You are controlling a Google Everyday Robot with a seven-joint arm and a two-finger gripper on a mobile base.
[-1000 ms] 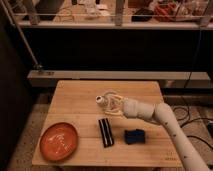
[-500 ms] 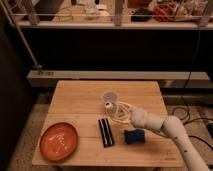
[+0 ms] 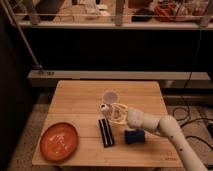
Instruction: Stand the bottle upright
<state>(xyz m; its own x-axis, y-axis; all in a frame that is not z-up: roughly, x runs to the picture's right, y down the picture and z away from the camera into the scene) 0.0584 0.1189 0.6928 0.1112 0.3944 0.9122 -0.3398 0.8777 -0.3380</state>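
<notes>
The small white bottle (image 3: 105,108) sits at the tip of my gripper (image 3: 114,113), just above the middle of the wooden table (image 3: 75,102). Its round end faces the camera and it looks tilted rather than upright. My gripper is shut on the bottle, and the white arm (image 3: 155,125) reaches in from the right. The translucent white cup (image 3: 110,95) stands upright just behind the bottle. The bottle's body is partly hidden by the fingers.
An orange plate (image 3: 59,140) lies at the table's front left. A black flat bar (image 3: 105,132) lies in front of the gripper, with a blue object (image 3: 134,136) to its right, under the arm. A dark shelf and rail run behind the table.
The gripper has pulled back from the cup toward the front of the table with the bottle in it. The cup now shows fully behind it.
</notes>
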